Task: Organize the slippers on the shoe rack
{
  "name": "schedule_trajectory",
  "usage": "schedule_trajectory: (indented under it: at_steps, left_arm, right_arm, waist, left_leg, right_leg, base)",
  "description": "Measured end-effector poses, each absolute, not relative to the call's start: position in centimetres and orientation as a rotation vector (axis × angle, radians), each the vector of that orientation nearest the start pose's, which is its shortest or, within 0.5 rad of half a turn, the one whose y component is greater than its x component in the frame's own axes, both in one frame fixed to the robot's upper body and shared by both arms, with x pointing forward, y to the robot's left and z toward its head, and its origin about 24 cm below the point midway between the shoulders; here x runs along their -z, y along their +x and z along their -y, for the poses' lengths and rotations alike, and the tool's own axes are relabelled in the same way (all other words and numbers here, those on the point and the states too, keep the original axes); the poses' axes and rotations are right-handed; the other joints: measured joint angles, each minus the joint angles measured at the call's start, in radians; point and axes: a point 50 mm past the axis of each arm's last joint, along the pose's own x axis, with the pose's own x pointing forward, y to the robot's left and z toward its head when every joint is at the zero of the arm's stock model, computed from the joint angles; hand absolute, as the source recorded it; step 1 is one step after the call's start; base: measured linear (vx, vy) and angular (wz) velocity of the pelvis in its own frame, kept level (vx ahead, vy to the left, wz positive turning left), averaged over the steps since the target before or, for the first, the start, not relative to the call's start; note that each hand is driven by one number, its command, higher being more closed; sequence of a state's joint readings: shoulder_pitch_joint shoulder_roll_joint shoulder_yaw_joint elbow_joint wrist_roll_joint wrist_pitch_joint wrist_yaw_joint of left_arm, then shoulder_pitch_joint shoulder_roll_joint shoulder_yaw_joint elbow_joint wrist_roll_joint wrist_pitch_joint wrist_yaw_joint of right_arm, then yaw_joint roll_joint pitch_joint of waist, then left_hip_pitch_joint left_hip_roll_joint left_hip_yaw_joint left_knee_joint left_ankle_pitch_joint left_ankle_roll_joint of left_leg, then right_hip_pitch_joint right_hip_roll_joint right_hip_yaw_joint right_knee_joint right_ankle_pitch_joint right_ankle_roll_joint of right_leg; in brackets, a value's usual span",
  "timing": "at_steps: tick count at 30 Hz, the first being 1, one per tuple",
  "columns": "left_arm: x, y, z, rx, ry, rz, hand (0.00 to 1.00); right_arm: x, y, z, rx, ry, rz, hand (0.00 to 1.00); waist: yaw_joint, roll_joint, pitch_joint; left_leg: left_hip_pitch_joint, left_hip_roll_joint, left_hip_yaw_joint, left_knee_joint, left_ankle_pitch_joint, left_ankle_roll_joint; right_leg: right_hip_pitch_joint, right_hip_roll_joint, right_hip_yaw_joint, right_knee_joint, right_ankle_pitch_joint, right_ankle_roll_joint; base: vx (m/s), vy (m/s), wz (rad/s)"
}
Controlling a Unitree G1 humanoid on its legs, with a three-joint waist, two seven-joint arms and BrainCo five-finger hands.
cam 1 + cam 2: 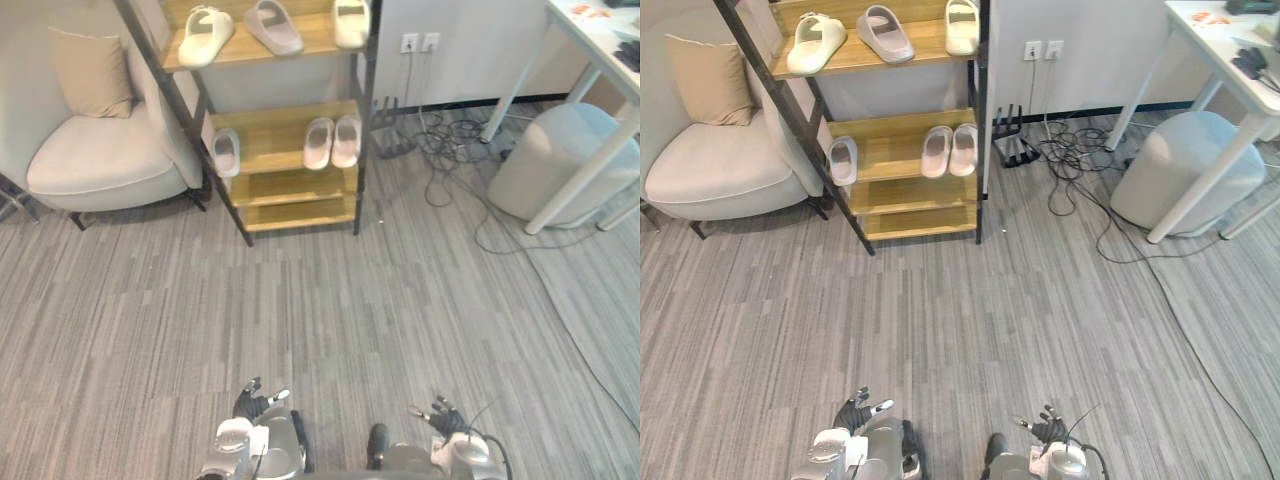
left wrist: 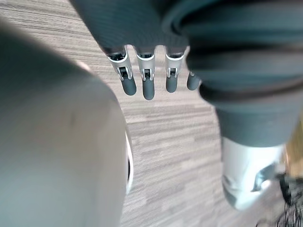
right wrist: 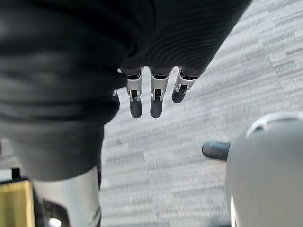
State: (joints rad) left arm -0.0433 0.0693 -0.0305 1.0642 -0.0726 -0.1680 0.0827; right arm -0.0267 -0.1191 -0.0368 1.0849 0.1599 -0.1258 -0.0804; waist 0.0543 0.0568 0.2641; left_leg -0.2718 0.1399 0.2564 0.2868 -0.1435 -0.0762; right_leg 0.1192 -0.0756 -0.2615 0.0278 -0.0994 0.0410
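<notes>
The wooden shoe rack [image 1: 300, 116] stands at the far side of the floor, left of centre. On its top shelf lie a cream slipper [image 1: 205, 36], a pale pink slipper [image 1: 273, 26] and a white slipper [image 1: 351, 22]. The middle shelf carries a single pale slipper [image 1: 226, 152] on the left and a pink pair [image 1: 332, 142] on the right. Its low shelf [image 1: 298, 186] is bare. My left hand [image 1: 251, 403] and right hand [image 1: 444, 417] hang low near me, far from the rack. Both are open, with straight fingers [image 2: 147, 87] [image 3: 156, 101] over the carpet, holding nothing.
A beige armchair [image 1: 95, 160] with a cushion [image 1: 92, 72] stands left of the rack. To the right are a grey pouf [image 1: 562, 160], a white table [image 1: 600, 60] and a tangle of cables [image 1: 450, 140] by the wall sockets.
</notes>
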Motion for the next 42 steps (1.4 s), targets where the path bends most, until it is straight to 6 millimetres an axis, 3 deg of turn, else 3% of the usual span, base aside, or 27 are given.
schedule_trajectory:
  at_steps: [1,2,3,4,5,7,8,9,11,13,15,16,18,19,20,21,24,26,27,30,33,34,35,36,37,39,42]
  left_arm:
    - [14.3,15.1,-17.4,-0.126,0.038,-0.861,0.00]
    - [14.3,15.1,-17.4,-0.128,0.036,-0.861,0.00]
    - [14.2,15.2,-18.4,-0.138,0.059,-0.857,0.00]
    - [14.1,15.3,-18.9,-0.143,0.070,-0.853,0.00]
    - [13.9,15.7,-19.1,-0.144,0.073,-0.843,0.00]
    - [13.9,15.6,-19.1,-0.144,0.075,-0.850,0.00]
    - [14.0,15.4,-19.3,-0.142,0.085,-0.858,0.00]
    - [14.1,15.3,-19.5,-0.143,0.091,-0.869,0.00]
    - [14.3,14.8,-19.8,-0.140,0.106,-0.889,0.00]
    - [14.4,14.5,-19.6,-0.133,0.110,-0.901,0.00]
    - [14.5,14.5,-19.1,-0.116,0.107,-0.901,0.00]
    - [14.5,14.6,-18.7,-0.110,0.098,-0.899,0.00]
    - [14.5,14.7,-18.1,-0.095,0.089,-0.896,0.00]
    - [14.6,14.5,-18.2,-0.098,0.091,-0.902,0.00]
    - [14.7,14.1,-18.6,-0.105,0.097,-0.912,0.00]
    - [14.9,13.8,-18.5,-0.112,0.094,-0.931,0.00]
    - [15.2,13.5,-16.9,-0.079,0.066,-0.945,0.00]
    - [15.2,13.6,-16.9,-0.093,0.053,-0.946,0.00]
    - [15.2,13.6,-17.1,-0.103,0.049,-0.945,0.00]
    - [14.9,14.1,-17.2,-0.104,0.053,-0.922,0.00]
    - [14.7,14.6,-17.4,-0.101,0.061,-0.904,0.00]
    - [14.7,14.7,-17.3,-0.099,0.062,-0.902,0.00]
    - [14.7,14.7,-17.1,-0.092,0.063,-0.905,0.00]
    - [14.7,14.7,-17.6,-0.093,0.077,-0.904,0.00]
    - [14.6,14.6,-18.3,-0.092,0.107,-0.906,0.00]
    - [14.4,14.9,-19.0,-0.090,0.134,-0.898,0.00]
    - [14.5,14.6,-19.1,-0.073,0.154,-0.911,0.00]
  right_arm:
    - [14.6,14.0,20.5,0.249,0.000,-0.922,0.00]
    - [14.6,14.0,20.3,0.245,0.003,-0.924,0.00]
    - [14.7,14.2,18.8,0.218,0.032,-0.921,0.00]
    - [14.8,14.3,18.2,0.207,0.046,-0.920,0.00]
    - [14.8,14.3,17.8,0.201,0.055,-0.919,0.00]
    - [15.0,14.0,17.6,0.198,0.060,-0.932,0.00]
    - [14.9,14.1,17.5,0.193,0.063,-0.927,0.00]
    - [14.9,14.2,17.4,0.186,0.065,-0.925,0.00]
    - [15.0,14.1,17.3,0.175,0.067,-0.930,0.00]
    - [14.8,14.4,17.4,0.172,0.064,-0.920,0.00]
    - [14.5,14.9,18.0,0.179,0.050,-0.900,0.00]
    - [14.4,15.0,18.6,0.185,0.039,-0.892,0.00]
    - [14.2,15.1,19.6,0.218,0.035,-0.879,0.00]
    - [14.2,14.9,19.6,0.219,0.034,-0.881,0.00]
    - [14.4,14.6,19.4,0.217,0.042,-0.887,0.00]
    - [14.3,14.8,19.4,0.217,0.043,-0.879,0.00]
    - [14.1,14.7,20.7,0.234,0.025,-0.881,0.00]
    - [14.4,14.2,20.9,0.245,0.024,-0.902,0.00]
    - [14.5,13.9,20.9,0.250,0.025,-0.917,0.00]
    - [14.8,13.1,20.9,0.265,0.029,-0.937,0.00]
    - [14.9,12.9,20.8,0.270,0.034,-0.942,0.00]
    - [14.9,12.8,20.8,0.274,0.036,-0.945,0.00]
    - [15.0,12.6,21.0,0.277,0.033,-0.950,0.00]
    - [15.0,12.6,20.7,0.273,0.039,-0.952,0.00]
    - [15.2,12.4,19.8,0.256,0.054,-0.959,0.00]
    - [15.4,12.4,18.8,0.239,0.070,-0.965,0.00]
    - [15.4,12.4,18.4,0.232,0.079,-0.964,0.00]
  waist:
    - [0.014,0.005,-0.005]
    - [0.014,0.002,-0.007]
    - [0.012,-0.055,-0.019]
    - [0.011,-0.081,-0.026]
    - [0.012,-0.097,-0.025]
    - [0.027,-0.098,-0.025]
    - [0.024,-0.106,-0.030]
    - [0.022,-0.111,-0.029]
    - [0.013,-0.127,-0.031]
    - [0.001,-0.119,-0.029]
    - [-0.007,-0.096,-0.017]
    - [-0.015,-0.081,-0.011]
    - [-0.022,-0.063,-0.001]
    - [-0.026,-0.064,-0.001]
    - [-0.028,-0.085,-0.013]
    - [-0.037,-0.060,-0.011]
    - [-0.044,0.013,-0.028]
    - [-0.041,0.022,-0.024]
    - [-0.038,0.021,-0.022]
    - [-0.035,0.015,-0.023]
    - [-0.019,0.010,-0.020]
    - [-0.018,0.009,-0.020]
    - [-0.015,0.008,-0.020]
    - [-0.016,-0.013,-0.030]
    - [-0.016,-0.054,-0.040]
    - [-0.016,-0.096,-0.046]
    - [-0.014,-0.108,-0.047]
  left_leg:
    - [0.041,-0.015,-0.018,-0.114,0.174,0.004]
    - [0.046,-0.019,-0.017,-0.115,0.195,0.027]
    - [0.049,-0.061,-0.011,-0.096,0.158,0.057]
    - [0.036,-0.073,-0.008,-0.067,0.125,0.071]
    - [0.023,-0.071,-0.007,0.000,0.079,0.082]
    - [0.064,-0.059,0.010,0.065,-0.011,0.086]
    - [0.094,-0.071,0.011,0.065,-0.039,0.085]
    - [0.127,-0.082,0.008,0.064,-0.059,0.091]
    - [0.215,-0.107,-0.001,0.026,-0.088,0.104]
    - [0.297,-0.109,-0.022,-0.040,-0.095,0.106]
    - [0.348,-0.092,-0.050,-0.090,-0.094,0.105]
    - [0.360,-0.078,-0.066,-0.103,-0.094,0.104]
    - [0.403,-0.053,-0.099,-0.134,-0.095,0.097]
    - [0.425,-0.049,-0.110,-0.131,-0.111,0.059]
    - [0.455,-0.051,-0.128,-0.127,-0.144,0.008]
    - [0.488,-0.028,-0.149,-0.118,-0.173,-0.022]
    - [0.417,0.045,-0.184,0.093,-0.153,-0.058]
    - [0.320,0.088,-0.183,0.362,-0.093,-0.153]
    - [0.265,0.114,-0.167,0.503,-0.108,-0.158]
    - [0.152,0.128,-0.079,0.545,-0.165,-0.079]
    - [0.093,0.093,-0.070,0.284,-0.162,-0.048]
    - [0.101,0.067,-0.085,0.120,-0.098,-0.037]
    - [0.112,0.047,-0.098,0.058,0.012,-0.020]
    - [0.134,0.020,-0.085,0.030,0.019,-0.016]
    - [0.139,-0.010,-0.073,0.010,0.019,-0.012]
    - [0.142,-0.033,-0.061,0.012,0.009,0.004]
    - [0.215,-0.058,-0.046,-0.029,0.006,0.009]
  right_leg:
    - [0.030,0.005,0.025,-0.004,-0.026,0.037]
    - [0.039,0.004,0.027,-0.005,-0.033,0.045]
    - [0.057,-0.037,0.026,-0.012,-0.050,0.063]
    - [0.058,-0.052,0.025,-0.006,-0.057,0.072]
    - [0.048,-0.063,0.034,0.049,-0.072,0.083]
    - [-0.059,-0.097,0.102,0.382,-0.115,0.130]
    - [-0.126,-0.117,0.128,0.547,-0.114,0.193]
    - [-0.174,-0.122,0.143,0.683,-0.120,0.216]
    - [-0.235,-0.129,0.095,0.808,-0.159,0.150]
    - [-0.280,-0.107,0.001,0.722,-0.202,0.066]
    - [-0.335,-0.069,-0.041,0.578,-0.209,0.034]
    - [-0.359,-0.050,-0.043,0.500,-0.192,0.013]
    - [-0.403,-0.019,-0.013,0.274,-0.067,0.013]
    - [-0.397,-0.012,0.016,0.171,0.018,0.016]
    - [-0.389,-0.012,0.057,0.107,0.139,0.013]
    - [-0.374,0.004,0.059,0.159,0.203,-0.039]
    - [-0.336,0.035,0.006,0.229,0.092,-0.066]
    - [-0.252,0.053,-0.004,0.185,0.068,-0.079]
    - [-0.183,0.065,-0.004,0.134,0.063,-0.087]
    - [-0.062,0.062,0.000,0.042,0.054,-0.077]
    - [-0.029,0.043,0.019,0.023,0.045,-0.048]
    - [-0.018,0.030,0.026,0.019,0.038,-0.028]
    - [-0.013,0.027,0.038,0.018,0.030,-0.004]
    - [-0.010,0.005,0.050,0.013,0.026,0.013]
    - [-0.013,-0.023,0.050,0.009,0.016,0.029]
    - [-0.008,-0.050,0.047,0.020,0.007,0.043]
    - [0.013,-0.076,0.050,0.051,0.004,0.047]
  base:
    - [0.40,0.224,-0.19]
    - [0.50,0.235,-0.11]
    - [0.33,0.120,0.10]
    - [0.41,0.144,0.15]
    - [0.38,0.163,-0.01]
    - [0.40,0.225,-0.19]
    - [0.31,0.174,-0.06]
    - [0.40,0.173,0.14]
    - [0.49,0.098,0.29]
    - [0.44,0.026,0.29]
    - [0.43,-0.046,0.36]
    - [0.45,-0.102,0.60]
    - [0.47,-0.143,0.63]
    - [0.62,-0.258,0.58]
    - [0.54,-0.260,0.63]
    - [0.65,-0.311,0.52]
    - [0.56,-0.261,0.47]
    - [0.37,-0.147,0.14]
    - [0.40,-0.128,0.02]
    - [0.36,-0.042,-0.03]
    - [0.21,0.112,-0.16]
    - [0.22,0.197,-0.23]
    - [0.22,0.196,-0.14]
    - [0.28,0.213,-0.07]
    - [0.31,0.170,0.06]
    - [0.24,0.115,0.07]
    - [0.15,0.104,-0.10]
